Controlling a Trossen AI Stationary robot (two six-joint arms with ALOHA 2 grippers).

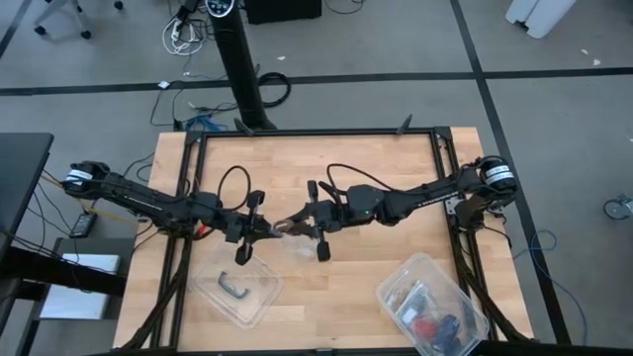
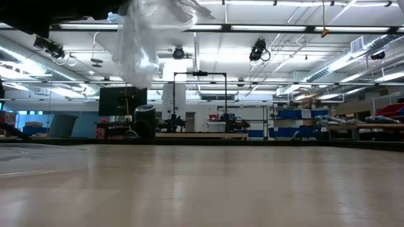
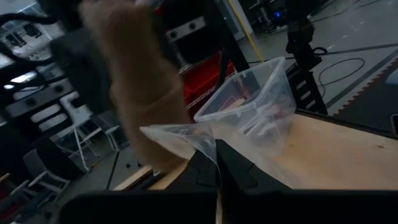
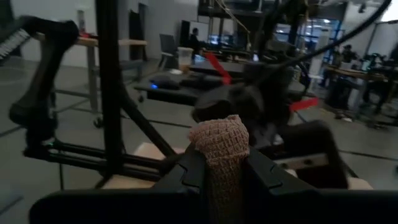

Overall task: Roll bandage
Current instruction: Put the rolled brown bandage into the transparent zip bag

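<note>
Standing clamped between the right gripper's (image 4: 225, 171) jaws, the bandage (image 4: 222, 155) faces the clenched left gripper (image 1: 265, 231).

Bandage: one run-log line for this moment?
stage: mid-air handling | right gripper: shut on bandage | left gripper: shut on clear plastic wrap | both above table centre

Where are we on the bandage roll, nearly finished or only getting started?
Early stage, I'd judge. Done: the right gripper is shut on the bandage, raised above mid-table. In hand: the left gripper pinches clear plastic wrap beside the bandage, apparently unwrapping. Left: freeing the wrap; no rolling shows yet.
</note>
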